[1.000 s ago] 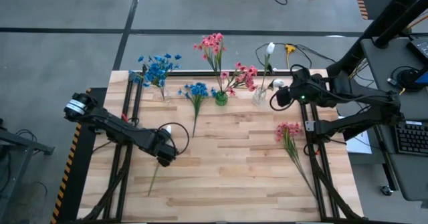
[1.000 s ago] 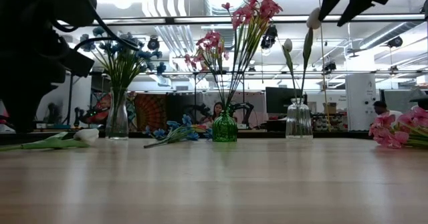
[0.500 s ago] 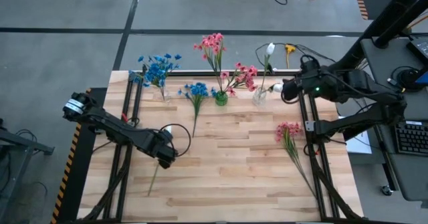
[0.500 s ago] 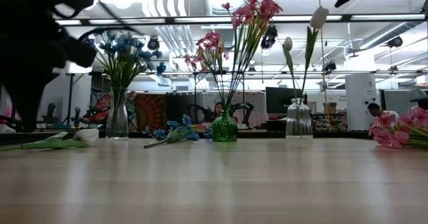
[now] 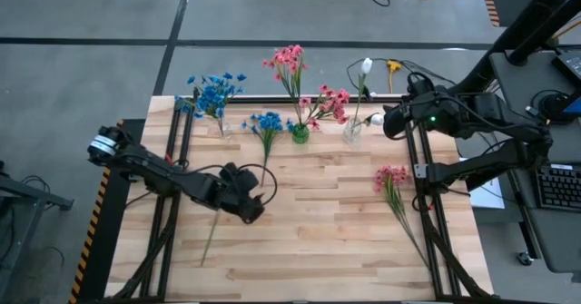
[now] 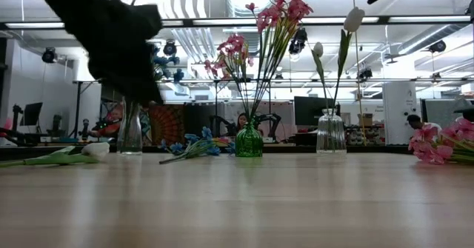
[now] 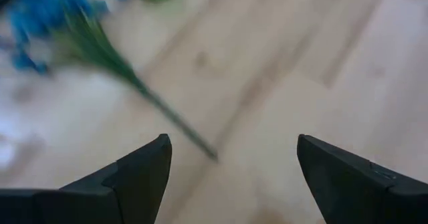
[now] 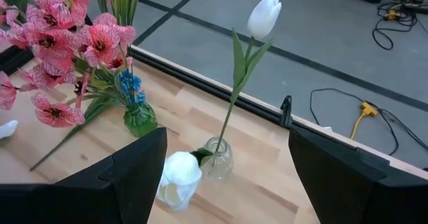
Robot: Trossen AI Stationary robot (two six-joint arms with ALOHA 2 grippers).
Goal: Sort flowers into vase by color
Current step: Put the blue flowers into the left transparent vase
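Left gripper (image 5: 257, 206) open, empty, over table (image 5: 318, 250) centre-left, near loose blue flower (image 5: 266, 122). Right gripper (image 5: 390, 122) open, empty, at far right edge beside clear vase (image 8: 217, 158) holding two white tulips (image 8: 263, 15). Green vase (image 5: 300, 132) holds pink flowers (image 5: 290, 61). Loose pink flower (image 5: 391, 177) lies right; loose white tulip (image 6: 95, 150) lies left.

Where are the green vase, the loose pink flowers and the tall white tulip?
green vase (image 5: 300, 133): high view, its round body.
loose pink flowers (image 5: 391, 176): high view, the blossom cluster.
tall white tulip (image 8: 263, 15): right wrist view, the bud.
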